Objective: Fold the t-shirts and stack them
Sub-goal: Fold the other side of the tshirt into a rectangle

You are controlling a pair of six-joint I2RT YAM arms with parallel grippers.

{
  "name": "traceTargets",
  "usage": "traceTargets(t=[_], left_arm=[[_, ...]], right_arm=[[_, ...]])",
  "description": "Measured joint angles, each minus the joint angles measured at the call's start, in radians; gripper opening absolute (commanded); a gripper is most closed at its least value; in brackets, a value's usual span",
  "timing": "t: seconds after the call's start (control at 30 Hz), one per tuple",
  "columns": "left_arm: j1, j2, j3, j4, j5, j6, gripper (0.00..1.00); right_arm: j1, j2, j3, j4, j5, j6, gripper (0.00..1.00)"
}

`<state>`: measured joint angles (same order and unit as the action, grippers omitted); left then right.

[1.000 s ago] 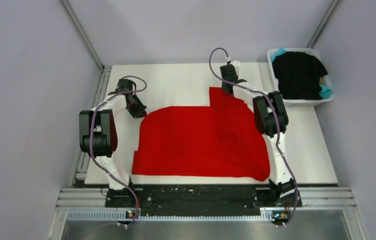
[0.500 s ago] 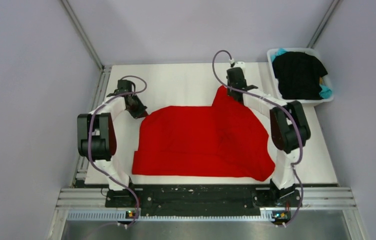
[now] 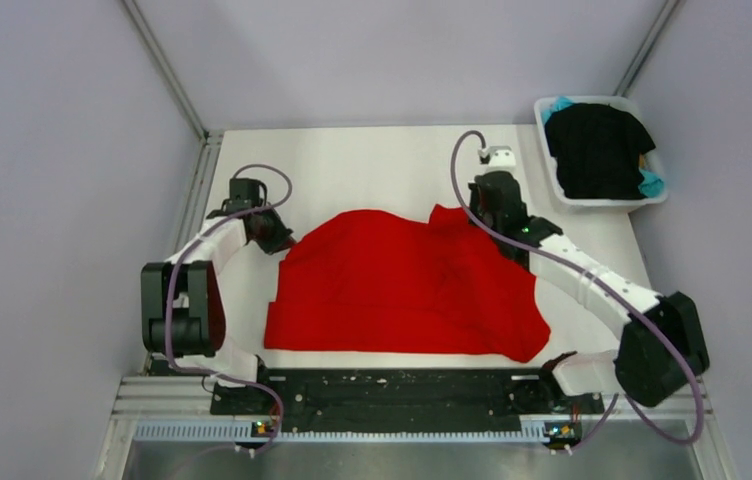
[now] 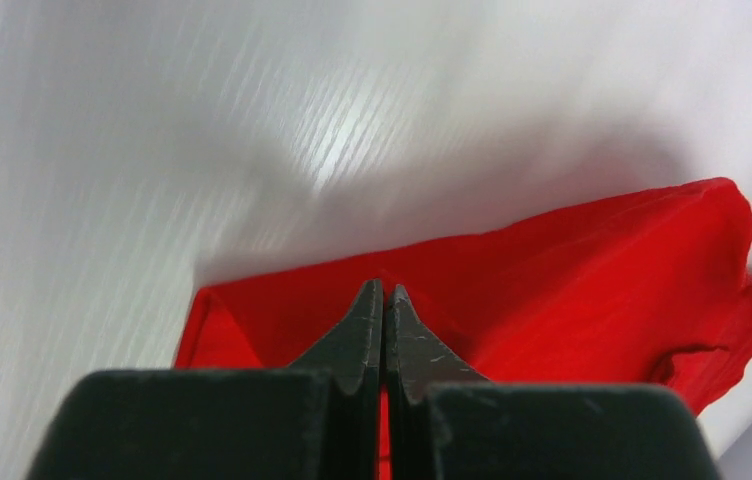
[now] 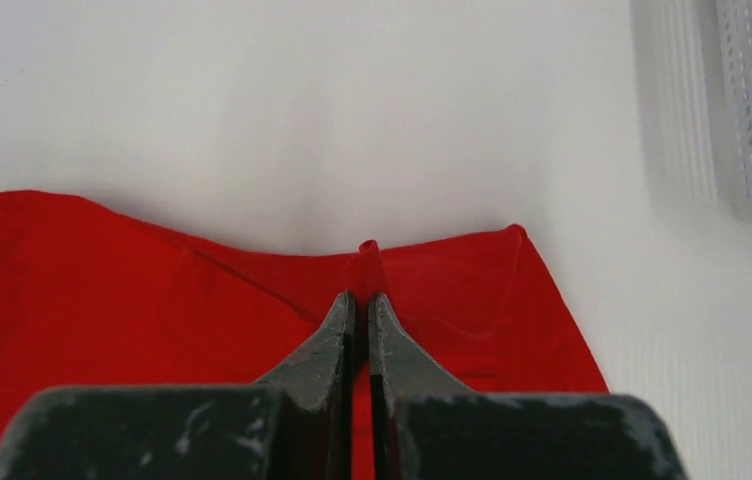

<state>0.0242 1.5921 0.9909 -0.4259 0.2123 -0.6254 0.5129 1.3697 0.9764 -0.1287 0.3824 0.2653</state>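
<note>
Lying spread over the middle of the table [image 3: 352, 160], the red t-shirt [image 3: 402, 285] is rumpled along its far edge. L gripper [image 4: 384, 298] is clenched on the shirt's far-left corner. R gripper [image 5: 360, 303] is clamped on the far-right corner, w/ a small ridge of cloth at its tips. Black t-shirt [image 3: 597, 150] & teal t-shirt [image 3: 652, 185] sit in the white tub [image 3: 612, 203], far right.

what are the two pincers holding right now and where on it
Both are shut on the red t-shirt. The left pincer pinches its far left corner, and the right pincer pinches a small fold at its far right edge.
</note>
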Motion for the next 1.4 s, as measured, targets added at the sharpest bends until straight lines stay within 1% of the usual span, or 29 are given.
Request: traceTargets(t=[0.17,0.4,0.6,0.87,1.0,1.17,1.2,1.27,1.33,1.37,1.4], left_arm=[[-0.001,-0.092,-0.076,0.011,-0.001,-0.001,0.0],[-0.001,-0.197,-0.153,0.016,-0.021,-0.008,0.0],[-0.001,-0.278,-0.201,0.012,-0.056,-0.02,0.0],[-0.001,-0.363,-0.225,-0.016,-0.104,-0.029,0.0],[-0.002,-0.393,-0.249,-0.017,-0.126,-0.035,0.0],[-0.002,-0.409,-0.316,-0.016,-0.134,-0.05,0.0],[-0.002,-0.412,-0.327,-0.016,-0.138,-0.053,0.02],[-0.002,-0.422,-0.346,-0.017,-0.15,-0.058,0.07],[-0.002,-0.43,-0.356,-0.018,-0.158,-0.064,0.08],[-0.002,-0.433,-0.36,-0.021,-0.162,-0.071,0.11],[-0.002,-0.436,-0.363,-0.024,-0.171,-0.077,0.16]], right_arm=[[0.004,-0.206,-0.108,-0.077,-0.052,0.037,0.0],[0.01,-0.45,-0.176,-0.195,-0.14,0.087,0.0],[0.01,-0.599,-0.225,-0.296,-0.206,0.13,0.0],[0.01,-0.653,-0.277,-0.435,-0.326,0.159,0.0],[0.01,-0.671,-0.29,-0.497,-0.339,0.174,0.0],[0.01,-0.72,-0.315,-0.549,-0.367,0.201,0.0],[0.01,-0.727,-0.322,-0.552,-0.376,0.209,0.01],[0.011,-0.733,-0.345,-0.554,-0.389,0.231,0.06],[0.011,-0.731,-0.362,-0.576,-0.393,0.264,0.06],[0.011,-0.726,-0.363,-0.59,-0.393,0.279,0.08],[0.011,-0.718,-0.363,-0.608,-0.392,0.299,0.14]])
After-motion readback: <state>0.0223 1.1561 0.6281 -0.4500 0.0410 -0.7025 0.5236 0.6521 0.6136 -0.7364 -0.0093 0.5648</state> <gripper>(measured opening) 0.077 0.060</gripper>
